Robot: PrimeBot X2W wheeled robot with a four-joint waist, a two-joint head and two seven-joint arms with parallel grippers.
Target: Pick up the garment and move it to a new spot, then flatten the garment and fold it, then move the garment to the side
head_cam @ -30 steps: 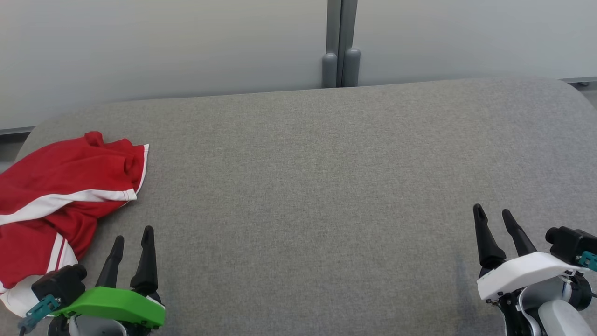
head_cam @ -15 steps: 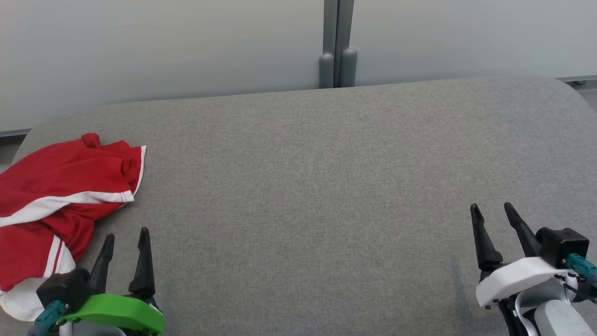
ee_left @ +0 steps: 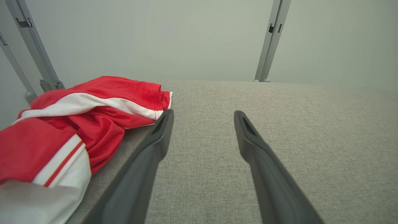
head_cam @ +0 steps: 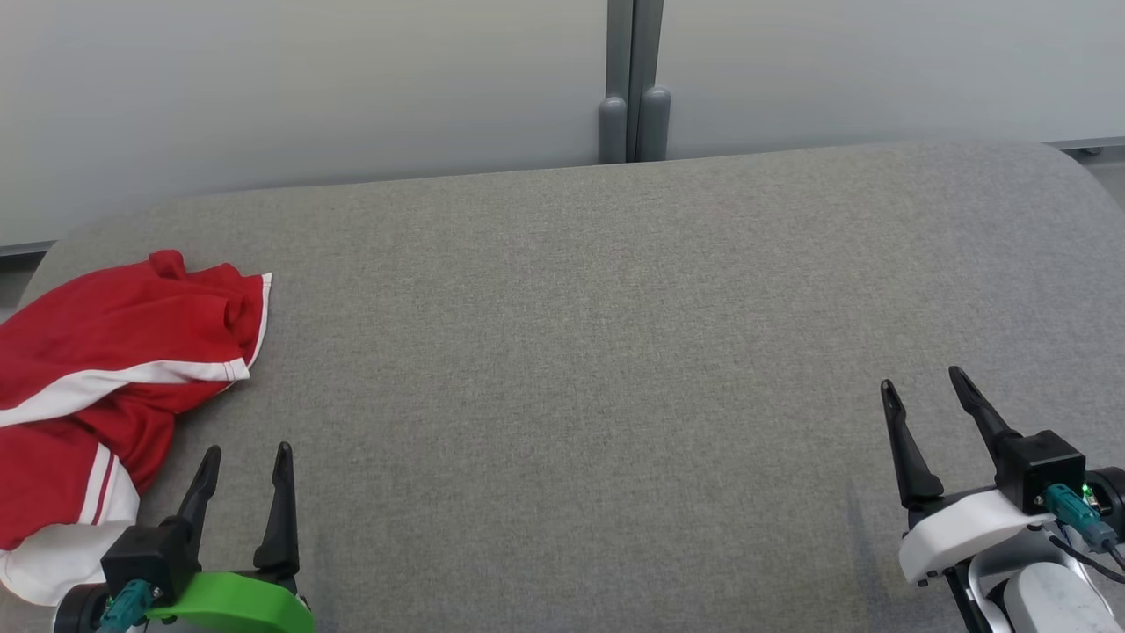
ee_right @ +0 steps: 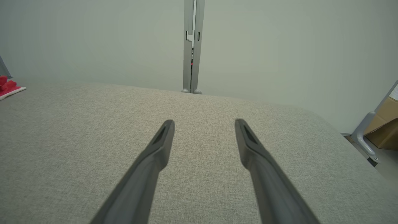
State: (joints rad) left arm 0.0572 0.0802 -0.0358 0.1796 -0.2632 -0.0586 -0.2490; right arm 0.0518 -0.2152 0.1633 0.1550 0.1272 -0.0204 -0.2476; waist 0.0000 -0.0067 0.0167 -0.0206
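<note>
A crumpled red garment point(head_cam: 97, 369) with white stripes lies bunched at the left end of the grey fabric table point(head_cam: 580, 352); the left wrist view has the garment point(ee_left: 77, 121) just left of my fingers. My left gripper point(head_cam: 248, 450) stands open at the lower left, a short way right of the cloth, nothing between its fingers point(ee_left: 155, 146). Open and empty too, my right gripper point(head_cam: 923, 383) hovers over bare table at the lower right. In the right wrist view a scrap of the garment point(ee_right: 7, 87) shows at the far left edge.
Pale partition panels with a grey post point(head_cam: 633, 83) stand behind the table's far edge. The table's corners are rounded. A cardboard box point(ee_right: 385, 127) sits on the floor off the table's right end.
Both wrists have rolled, so their black camera blocks shifted in the head view; the fingers stay wide apart. The head view drifted slightly. The garment lies as before.
</note>
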